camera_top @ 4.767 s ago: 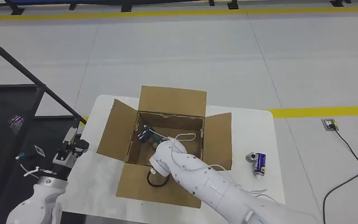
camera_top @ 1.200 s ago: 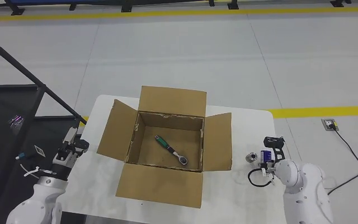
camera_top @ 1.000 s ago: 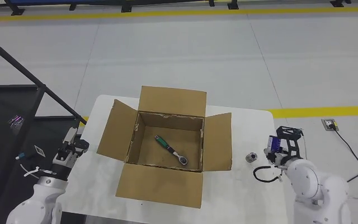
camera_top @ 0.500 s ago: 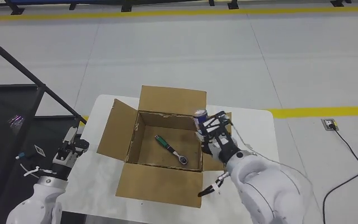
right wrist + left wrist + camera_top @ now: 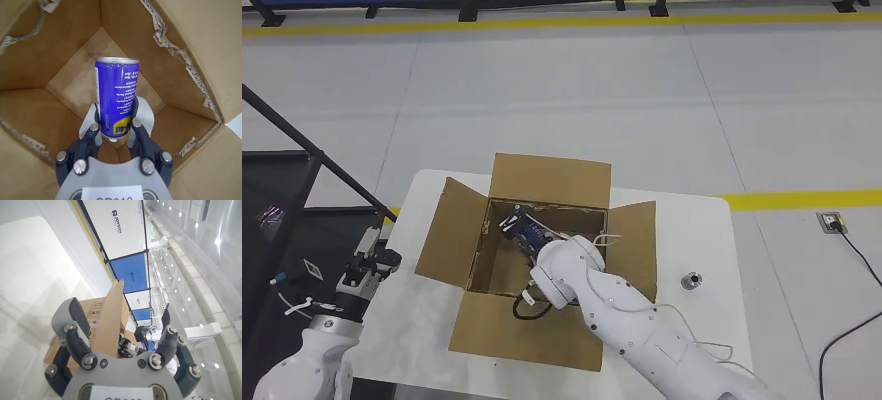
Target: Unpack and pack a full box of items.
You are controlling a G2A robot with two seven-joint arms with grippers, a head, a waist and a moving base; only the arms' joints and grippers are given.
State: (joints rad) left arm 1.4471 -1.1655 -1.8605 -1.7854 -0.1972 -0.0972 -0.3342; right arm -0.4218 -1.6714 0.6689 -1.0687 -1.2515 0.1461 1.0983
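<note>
Blue can (image 5: 116, 91) is clamped in your right gripper (image 5: 115, 109), its near end half hidden between the fingers, inside the box (image 5: 47, 62) near a corner. Walls stand close on two sides, with torn rim edges above. From above, your arm covers much of the floor. Left gripper (image 5: 121, 311) is spread, holding nothing, at the table (image 5: 432, 300) edge.

The right arm (image 5: 614, 302) is stretched forward. The right gripper (image 5: 115, 110) has its fingers (image 5: 135, 108) clamped on a blue can (image 5: 117, 83), which juts beyond the fingertips. The left gripper (image 5: 121, 313) holds its fingers (image 5: 77, 311) spread wide.
</note>
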